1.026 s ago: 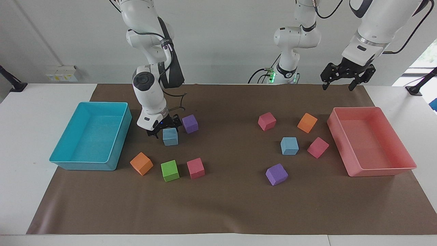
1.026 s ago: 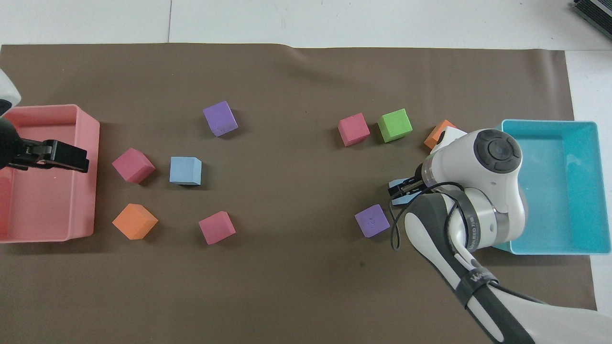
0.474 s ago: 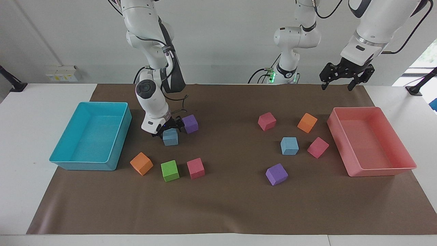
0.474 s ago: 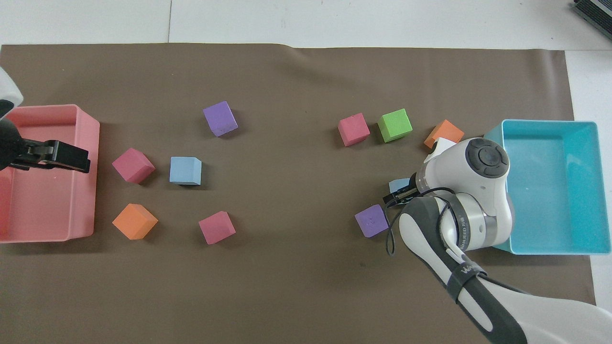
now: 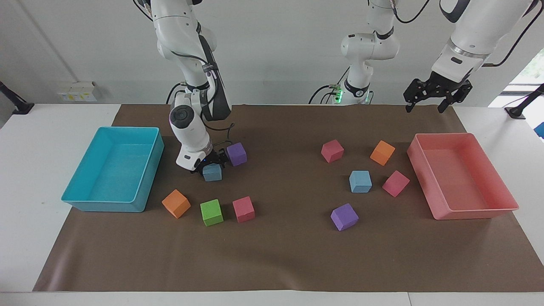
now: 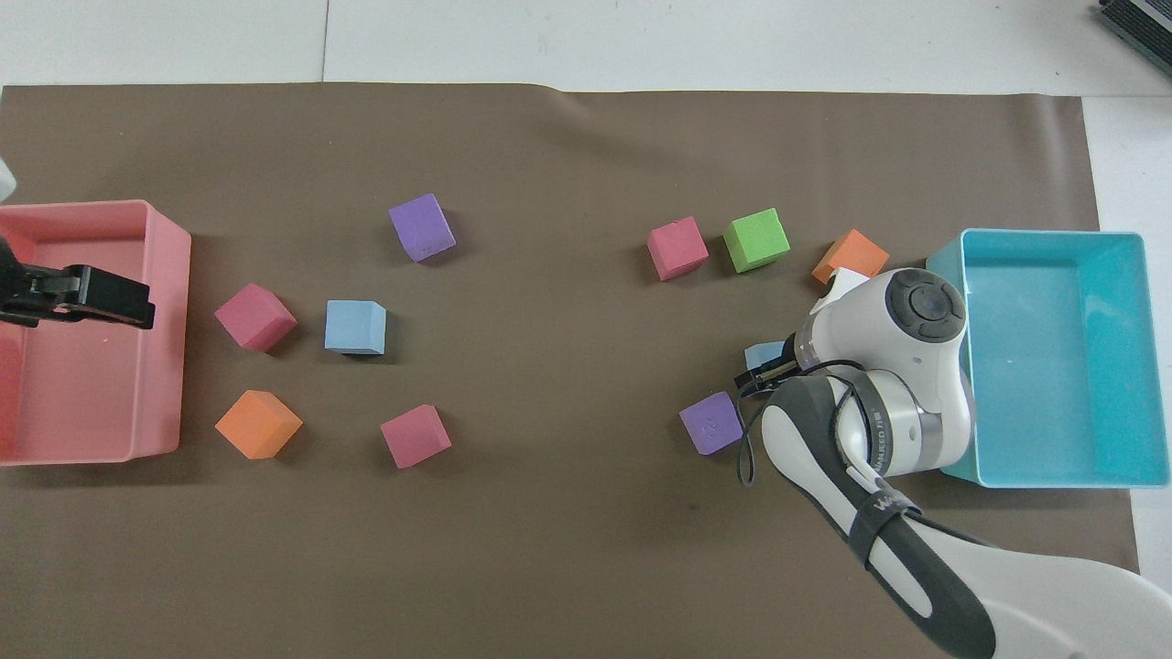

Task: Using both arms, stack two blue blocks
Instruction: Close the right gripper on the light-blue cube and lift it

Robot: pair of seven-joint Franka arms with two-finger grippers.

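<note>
My white table [image 5: 25, 178] is carrying a brown mat [image 5: 280, 255] filling mid-frame. Lying on it: a turquoise tray [image 5: 80, 203] at left, a pink tray [image 5: 471, 213] at right, and coloured cubes scattering between them.

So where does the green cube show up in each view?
Facing view: the green cube sits in the lower part of the picture, between an orange cube and a pink cube.
Overhead view: it sits in the upper part, between the same orange cube and pink cube.
Shared landmark: the turquoise tray, at the right arm's end of the table.
</note>
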